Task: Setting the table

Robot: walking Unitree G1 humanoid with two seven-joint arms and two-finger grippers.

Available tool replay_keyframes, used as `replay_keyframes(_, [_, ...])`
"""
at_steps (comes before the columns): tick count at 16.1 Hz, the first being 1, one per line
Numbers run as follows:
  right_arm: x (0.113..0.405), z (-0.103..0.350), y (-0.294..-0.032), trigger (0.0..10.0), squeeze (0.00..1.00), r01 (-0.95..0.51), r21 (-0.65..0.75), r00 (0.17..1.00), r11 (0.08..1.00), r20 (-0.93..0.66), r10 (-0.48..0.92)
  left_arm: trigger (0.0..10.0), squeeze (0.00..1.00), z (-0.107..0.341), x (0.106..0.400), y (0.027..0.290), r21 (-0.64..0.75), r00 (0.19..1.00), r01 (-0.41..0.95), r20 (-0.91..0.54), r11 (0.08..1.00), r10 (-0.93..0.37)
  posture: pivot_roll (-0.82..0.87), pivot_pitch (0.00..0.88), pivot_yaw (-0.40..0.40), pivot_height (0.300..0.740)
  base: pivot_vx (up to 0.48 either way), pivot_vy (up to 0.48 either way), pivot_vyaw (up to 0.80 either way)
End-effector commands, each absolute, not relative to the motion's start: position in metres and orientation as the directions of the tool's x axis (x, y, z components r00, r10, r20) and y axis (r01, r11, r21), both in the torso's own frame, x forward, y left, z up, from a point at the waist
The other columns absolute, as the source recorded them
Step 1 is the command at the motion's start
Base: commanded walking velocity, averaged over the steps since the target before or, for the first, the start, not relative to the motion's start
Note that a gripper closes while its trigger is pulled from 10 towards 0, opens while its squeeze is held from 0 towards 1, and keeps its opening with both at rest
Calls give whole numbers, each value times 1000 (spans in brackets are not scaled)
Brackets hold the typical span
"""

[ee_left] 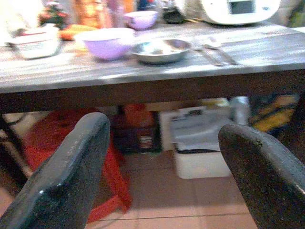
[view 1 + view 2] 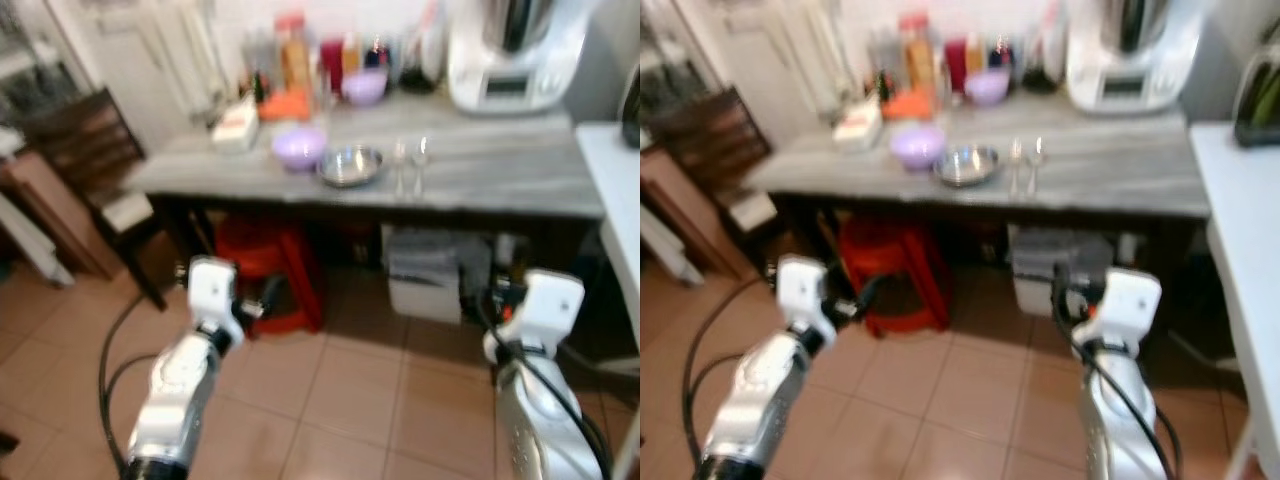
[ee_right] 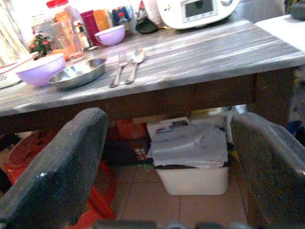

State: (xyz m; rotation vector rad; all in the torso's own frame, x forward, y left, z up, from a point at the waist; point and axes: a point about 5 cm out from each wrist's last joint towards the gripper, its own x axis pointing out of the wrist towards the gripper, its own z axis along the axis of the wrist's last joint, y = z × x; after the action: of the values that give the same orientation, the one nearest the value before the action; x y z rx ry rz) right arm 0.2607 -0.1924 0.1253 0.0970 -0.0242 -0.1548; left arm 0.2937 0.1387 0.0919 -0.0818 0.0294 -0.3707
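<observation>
A grey wooden table stands ahead of me. Near its front edge sit a purple bowl and a shiny steel dish, side by side. Just right of the dish lie a fork and a spoon. A second purple bowl stands further back among bottles. Both arms are held in front of the table, the grippers a little higher than its top. My left gripper is open with nothing between its fingers. My right gripper is open too, also with nothing in it.
A white kitchen machine stands at the table's back right. Under the table are a red stool and a white bin. A white counter borders the right, and dark wooden furniture the left. Tiled floor lies in front.
</observation>
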Motion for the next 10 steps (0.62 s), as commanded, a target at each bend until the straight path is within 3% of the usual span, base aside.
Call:
replay_keyframes(1, [261, 127, -190, 10000, 0, 149, 113, 988, 982, 20, -152, 10000, 0, 95, 295, 142, -65, 932, 362, -5, 930, -363, -174, 0, 159, 740, 0, 0, 0])
replay_keyframes(10, [262, 128, -186, 10000, 0, 132, 127, 991, 983, 20, -136, 10000, 0, 95, 295, 140, -72, 926, 376, -3, 924, -377, -172, 0, 158, 740, 0, -363, 0])
